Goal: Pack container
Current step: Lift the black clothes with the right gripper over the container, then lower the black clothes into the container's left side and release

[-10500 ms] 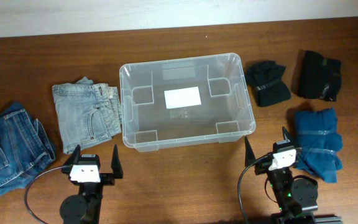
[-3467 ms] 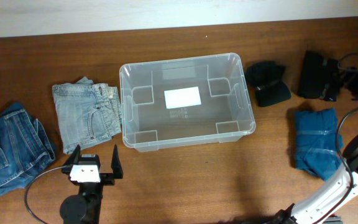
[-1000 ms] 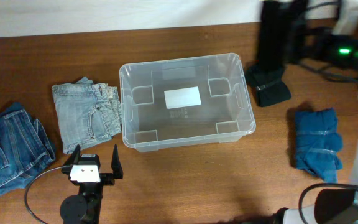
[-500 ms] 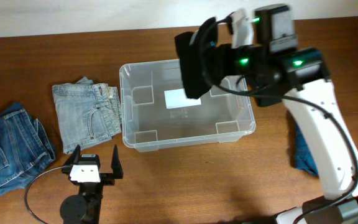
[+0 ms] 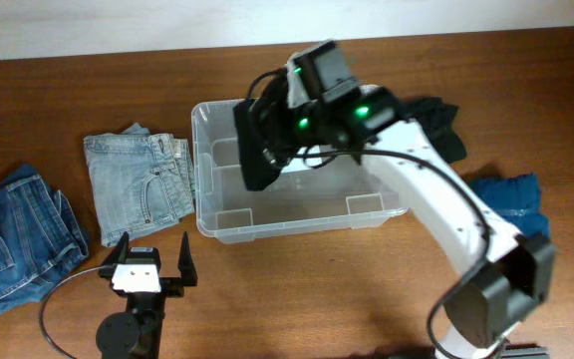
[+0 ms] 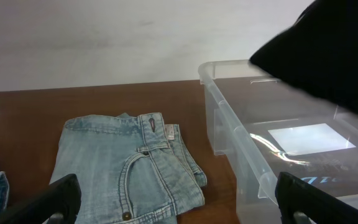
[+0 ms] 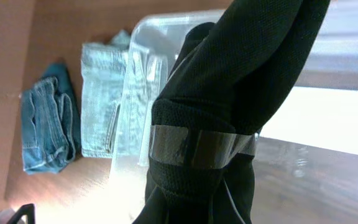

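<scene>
1. Table [image 5: 297,289]: brown wood, carries all items below.
2. Container [image 5: 307,221]: clear rectangular bin at the table's middle, open top, nothing resting on its floor. Long axis runs left to right. White label [image 6: 303,138] visible on the base.
3. Right arm [image 5: 436,209]: reaches from the near right corner diagonally over the container's right rim.
4. Black garment bundle [image 5: 257,150]: folded and bound with a clear tape band. It hangs from the right gripper [image 5: 279,120] above the container's left half, inside the rim line in the overhead view. Long axis lies across the bin's short side. Whether it clears the floor or touches it cannot be told.
5. Right gripper: fingers hidden by the cloth; judged clamped on the bundle's upper end, since the bundle is off the table.
6. Key relation: the container floor lies straight below the load, so lowering and letting go looks sufficient, with no sideways travel needed.
7. Light-wash jeans [image 5: 138,184]: folded, just beside the container's left wall; nearer the left arm.
8. Dark blue jeans [image 5: 13,239]: folded, far left.
9. Blue bundle [image 5: 511,194] and a second black bundle [image 5: 441,120]: right of the container, partly behind the arm.
10. Left gripper [image 5: 154,254]: near edge, fingers spread, holding nothing.
</scene>
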Robot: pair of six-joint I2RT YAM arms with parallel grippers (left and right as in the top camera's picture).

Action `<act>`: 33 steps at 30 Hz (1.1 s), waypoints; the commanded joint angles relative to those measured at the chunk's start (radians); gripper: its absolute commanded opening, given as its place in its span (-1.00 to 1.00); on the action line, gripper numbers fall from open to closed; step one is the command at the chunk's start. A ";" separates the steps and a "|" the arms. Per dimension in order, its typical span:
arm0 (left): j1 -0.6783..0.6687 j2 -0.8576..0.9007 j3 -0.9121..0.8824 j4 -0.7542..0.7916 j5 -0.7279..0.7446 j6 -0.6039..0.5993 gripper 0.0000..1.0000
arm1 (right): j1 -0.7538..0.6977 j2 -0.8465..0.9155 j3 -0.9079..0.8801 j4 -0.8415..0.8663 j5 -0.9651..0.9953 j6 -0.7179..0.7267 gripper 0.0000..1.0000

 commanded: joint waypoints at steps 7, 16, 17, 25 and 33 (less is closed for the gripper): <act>0.006 -0.008 -0.008 0.004 0.011 0.015 0.99 | 0.087 0.105 0.000 0.028 0.037 0.091 -0.92; 0.006 -0.008 -0.008 0.004 0.011 0.015 0.99 | 0.117 0.162 0.000 0.045 0.087 0.146 -0.92; 0.006 -0.008 -0.008 0.004 0.011 0.015 0.99 | 0.119 0.166 0.000 0.048 0.087 0.146 -0.92; 0.006 -0.009 -0.008 0.004 0.011 0.015 0.99 | 0.126 0.171 -0.021 0.070 0.088 0.188 -0.92; 0.006 -0.008 -0.008 0.004 0.011 0.015 0.99 | 0.126 0.171 -0.077 0.112 0.087 0.195 -0.92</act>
